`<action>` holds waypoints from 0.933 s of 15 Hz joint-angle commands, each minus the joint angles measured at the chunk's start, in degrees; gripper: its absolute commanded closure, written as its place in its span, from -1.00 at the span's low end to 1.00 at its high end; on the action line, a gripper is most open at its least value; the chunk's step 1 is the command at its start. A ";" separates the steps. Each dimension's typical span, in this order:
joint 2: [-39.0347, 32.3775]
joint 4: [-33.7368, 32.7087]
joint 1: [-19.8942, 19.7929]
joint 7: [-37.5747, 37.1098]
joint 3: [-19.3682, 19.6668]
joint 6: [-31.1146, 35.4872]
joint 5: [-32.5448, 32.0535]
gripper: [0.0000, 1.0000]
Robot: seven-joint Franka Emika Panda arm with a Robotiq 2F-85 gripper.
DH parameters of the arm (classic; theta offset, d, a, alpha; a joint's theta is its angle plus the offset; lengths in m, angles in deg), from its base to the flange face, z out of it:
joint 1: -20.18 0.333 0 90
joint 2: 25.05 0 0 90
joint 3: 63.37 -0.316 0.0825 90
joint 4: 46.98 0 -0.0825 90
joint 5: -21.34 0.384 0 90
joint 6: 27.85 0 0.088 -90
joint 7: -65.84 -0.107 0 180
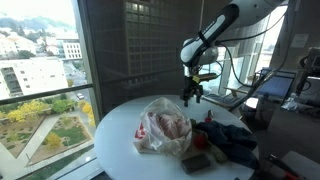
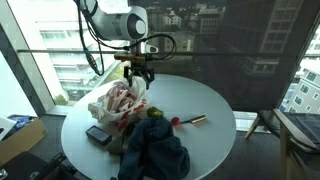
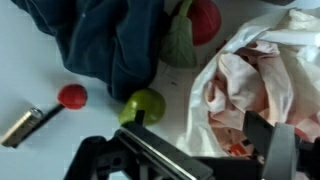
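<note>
End effector seemingly over cut-off bag

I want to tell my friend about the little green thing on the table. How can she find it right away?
Find the round white table by the big window. Near its middle, between the crinkly white plastic bag and the dark blue cloth, sits a small green pear. It is bright lime green, while the little red ball beside it is on a stick.
</note>
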 commanded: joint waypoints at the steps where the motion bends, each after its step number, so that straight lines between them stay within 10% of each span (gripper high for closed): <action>1: 3.84 7.51 -3.72 -2.15 2.71 3.24 2.43 -1.00; 14: -16.09 -0.19 -11.11 5.59 2.21 8.49 6.15 -1.00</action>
